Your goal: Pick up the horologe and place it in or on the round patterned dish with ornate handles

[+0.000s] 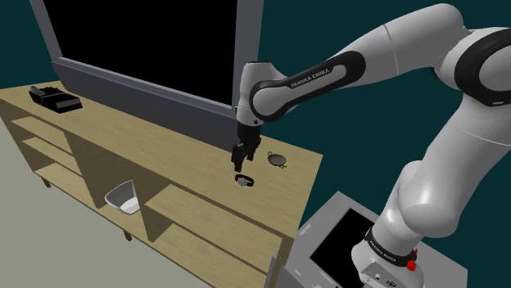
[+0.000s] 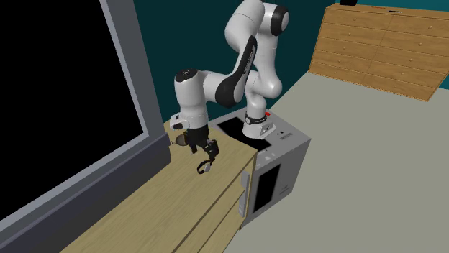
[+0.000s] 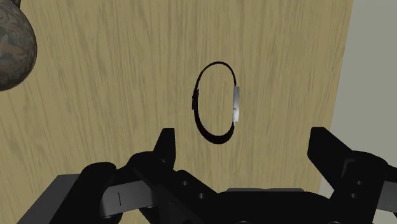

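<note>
Here we are with the hand (image 1: 239,162) poised just above the wristwatch (image 3: 216,102), its two black fingers (image 3: 164,147) standing well apart and clasping nothing. The watch, with its black strap and silvery face, rests on the wooden counter (image 1: 164,139) with its strap loop open upward. It's near the counter's front edge, the one away from the television (image 1: 147,49), and toward the end by the robot's stand. The round patterned dish (image 1: 277,160) sits close by at that same end, nearer the television and apart from the watch. We judge this to be the approach to the grasp: nothing is lifted yet, and the placing is all ahead. To do it well we'd centre the hand on the loop, which lies a little off the midline between the fingers. Then we'd come straight down and close across the strap, gently, since a thin loop may flex or skid. For room we like this: there's bare wood between watch and dish, so a short lift and carry should do. The front edge is the worry, because a nudge that way could tip the watch to the floor. The television frame stands off to one side of the dish.
</note>
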